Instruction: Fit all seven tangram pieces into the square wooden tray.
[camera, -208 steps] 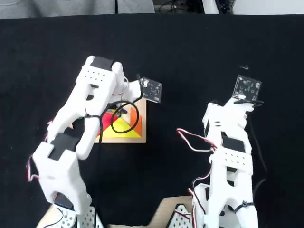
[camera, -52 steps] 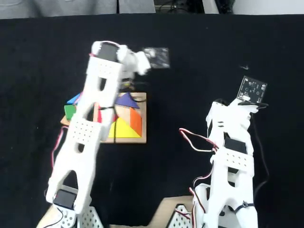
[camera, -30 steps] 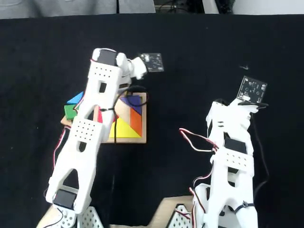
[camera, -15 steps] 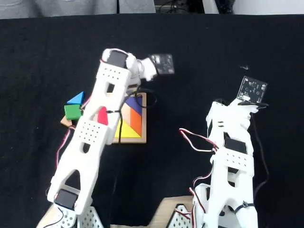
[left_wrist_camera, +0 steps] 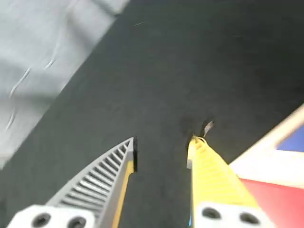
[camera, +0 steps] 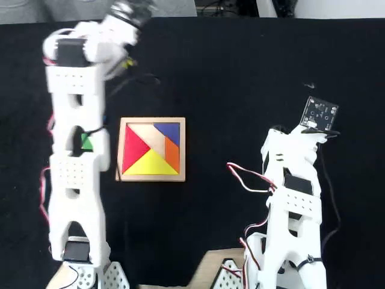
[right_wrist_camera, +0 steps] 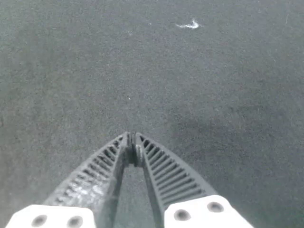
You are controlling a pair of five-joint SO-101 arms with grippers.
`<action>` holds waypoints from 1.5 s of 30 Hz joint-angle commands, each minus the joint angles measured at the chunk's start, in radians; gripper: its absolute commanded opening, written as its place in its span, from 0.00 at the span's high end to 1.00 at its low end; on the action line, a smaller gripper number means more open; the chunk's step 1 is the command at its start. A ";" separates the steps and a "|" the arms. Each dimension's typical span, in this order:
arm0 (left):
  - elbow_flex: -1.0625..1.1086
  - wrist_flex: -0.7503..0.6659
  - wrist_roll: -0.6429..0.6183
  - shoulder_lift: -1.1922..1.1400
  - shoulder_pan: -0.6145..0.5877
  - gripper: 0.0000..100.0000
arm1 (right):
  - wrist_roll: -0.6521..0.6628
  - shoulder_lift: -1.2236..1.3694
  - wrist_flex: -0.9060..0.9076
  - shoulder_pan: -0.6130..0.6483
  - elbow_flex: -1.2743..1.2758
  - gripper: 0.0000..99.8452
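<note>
On the black cloth [camera: 240,72], the wooden tray [camera: 150,178] held four coloured pieces [camera: 150,164] around a bare patch. A green piece [camera: 86,143] lay just beside it, partly hidden by the left arm. The left gripper [left_wrist_camera: 161,147] hung open and empty, and the right gripper [right_wrist_camera: 132,142] was closed on nothing. The green piece looked light, stiff and thin, and was probably best pinched across opposite edges.

We see a worktop [camera: 240,72] covered in black cloth. A square wooden tray [camera: 152,178] lies flat on it, left of the middle. Near the tray's left side, a green piece [camera: 88,143] rests on the cloth, partly hidden behind an arm. A small white thread [right_wrist_camera: 187,24] lies elsewhere on the bare cloth. At the near edge, a pale wooden board [camera: 207,268] shows.
</note>
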State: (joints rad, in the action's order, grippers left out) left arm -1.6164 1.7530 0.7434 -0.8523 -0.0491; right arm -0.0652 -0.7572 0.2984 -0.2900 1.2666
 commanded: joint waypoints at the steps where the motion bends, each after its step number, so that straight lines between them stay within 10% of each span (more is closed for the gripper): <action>1: -0.041 0.009 -0.138 0.107 -0.102 0.81 | 0.000 -0.025 -0.020 0.021 -0.004 0.99; 10: 0.054 0.011 -0.288 0.235 -0.268 0.81 | 0.000 -0.025 -0.020 0.021 -0.002 0.99; 24: 0.857 0.006 -0.528 0.750 -0.236 0.81 | 0.000 -0.025 -0.020 0.023 -0.002 0.99; 45: 1.012 0.008 -0.158 0.807 -0.119 0.81 | 0.000 -0.028 -0.020 0.044 -0.001 0.99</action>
State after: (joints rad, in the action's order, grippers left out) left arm -0.6099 1.7530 0.5163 -0.0959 -0.2041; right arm -0.0652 -0.7572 0.2984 -0.2578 1.2697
